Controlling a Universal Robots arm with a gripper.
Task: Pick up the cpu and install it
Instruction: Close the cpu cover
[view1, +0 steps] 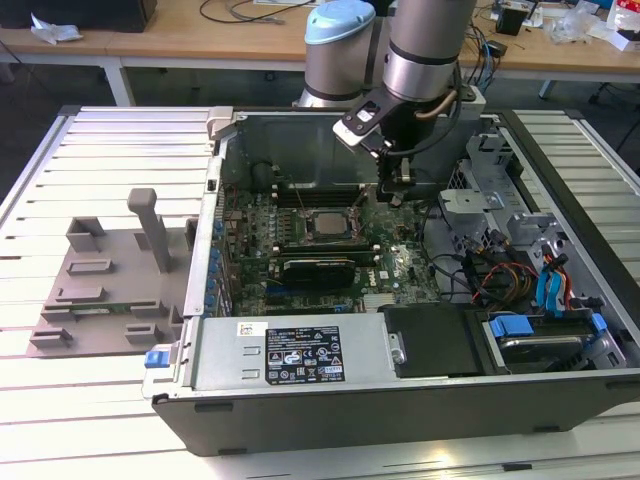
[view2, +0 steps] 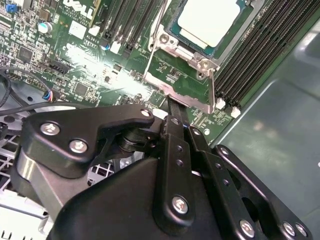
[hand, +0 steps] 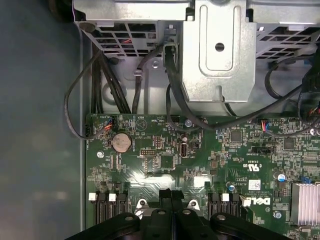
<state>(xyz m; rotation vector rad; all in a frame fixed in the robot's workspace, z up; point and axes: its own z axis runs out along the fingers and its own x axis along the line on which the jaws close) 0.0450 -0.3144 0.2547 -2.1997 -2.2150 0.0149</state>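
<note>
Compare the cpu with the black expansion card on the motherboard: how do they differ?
The cpu is small, square and pale silver; the expansion card is long, narrow and black. The cpu sits in a metal socket frame; the card has none. Both are on the green motherboard.

Second wrist view. The cpu (view2: 210, 20) lies flat in its socket, pale silver top up, bordered by the metal socket frame (view2: 200, 64) on the green motherboard (view2: 90, 75). Black memory slots (view2: 255, 55) run alongside. On the gripper (view2: 172, 106), the jaws are closed together with nothing between them, tip just beside the frame's edge. The grey case wall (view2: 280, 110) lies beyond the slots.
</note>
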